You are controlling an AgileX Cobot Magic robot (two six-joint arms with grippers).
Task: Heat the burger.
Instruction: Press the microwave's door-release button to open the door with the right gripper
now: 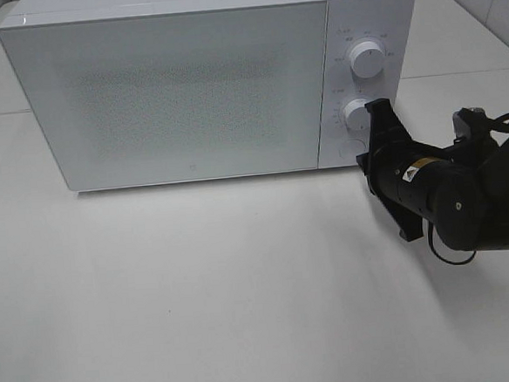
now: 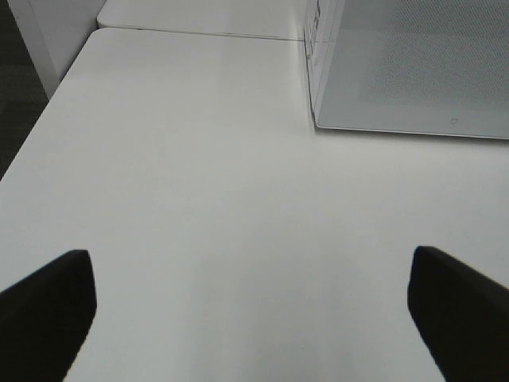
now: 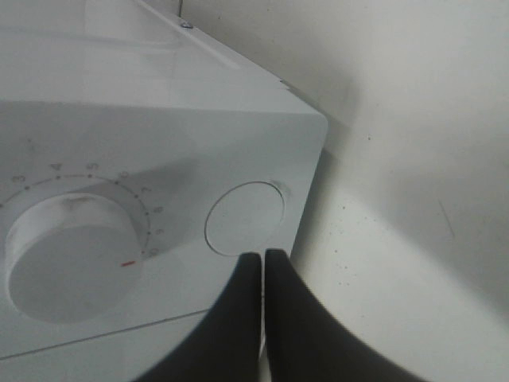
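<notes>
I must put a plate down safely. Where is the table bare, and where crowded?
Bare: the table before the microwave door, and left of it below the open left gripper. Crowded: by the round button, where the shut right gripper points.

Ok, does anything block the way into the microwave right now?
Yes: the microwave's door is shut across the whole front, and its frosted panel shows no burger; none is visible in any view. The right gripper, shut, points at the round button next to the lower dial, with nothing between them.

microwave dial [image 3: 67, 255] scale: 3, 4, 5, 7 | other print: too blurred
</notes>
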